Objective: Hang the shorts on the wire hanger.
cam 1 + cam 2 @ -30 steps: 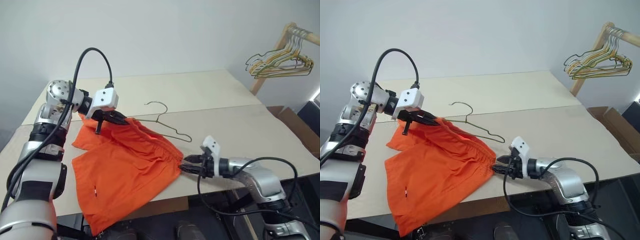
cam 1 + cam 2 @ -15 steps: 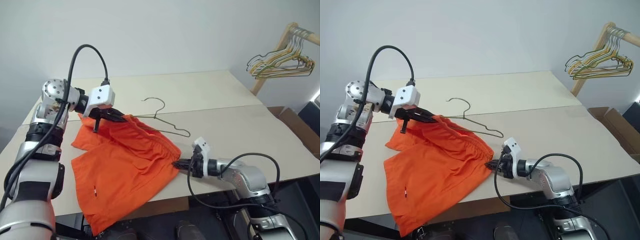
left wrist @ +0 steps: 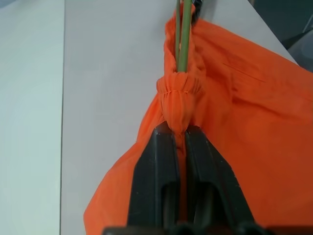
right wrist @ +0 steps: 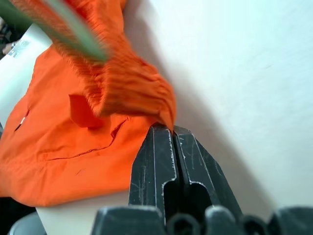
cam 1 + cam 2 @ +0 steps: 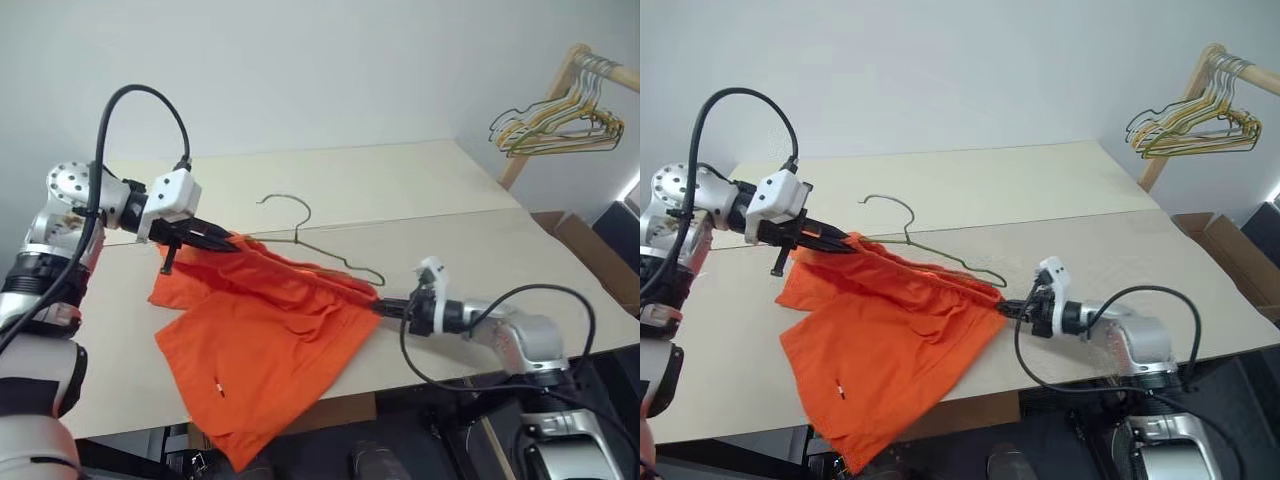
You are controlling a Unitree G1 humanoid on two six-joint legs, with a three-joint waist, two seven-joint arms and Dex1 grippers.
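**Waistband stretched between two pinches, wire running through it**

The left gripper (image 5: 222, 243) sits in the left middle of the head view, its fingers (image 3: 159, 161) pressed together on a bunched end of the waistband; the right gripper (image 5: 385, 306) is at centre-right, fingers (image 4: 154, 161) pinched shut on the opposite gathered end, right at the cloth's edge; between them the shorts (image 5: 265, 345) are drawn into a taut orange ridge running from upper left down to lower right across the bench (image 5: 470, 250).

That line is the whole game; the long axis of the waistband lies straight from one pair of fingers to the other, and the wire hanger (image 5: 325, 258) follows it, its hook (image 5: 285, 203) standing clear above the cloth at upper centre while the thin grey-olive wire passes into the folded fabric, as the left wrist view shows; the hanger's far shoulder pokes out just beside the right gripper, so that arm looks the nearer one to settle that end.

The shorts are bright orange, with a puckered elastic top and a small white mark (image 5: 219, 390) near the lower hem; the legs fan out flat toward the lower left, one spilling over the bench's front edge.

A bundle of coloured hangers (image 5: 560, 125) hangs at upper right, well apart.
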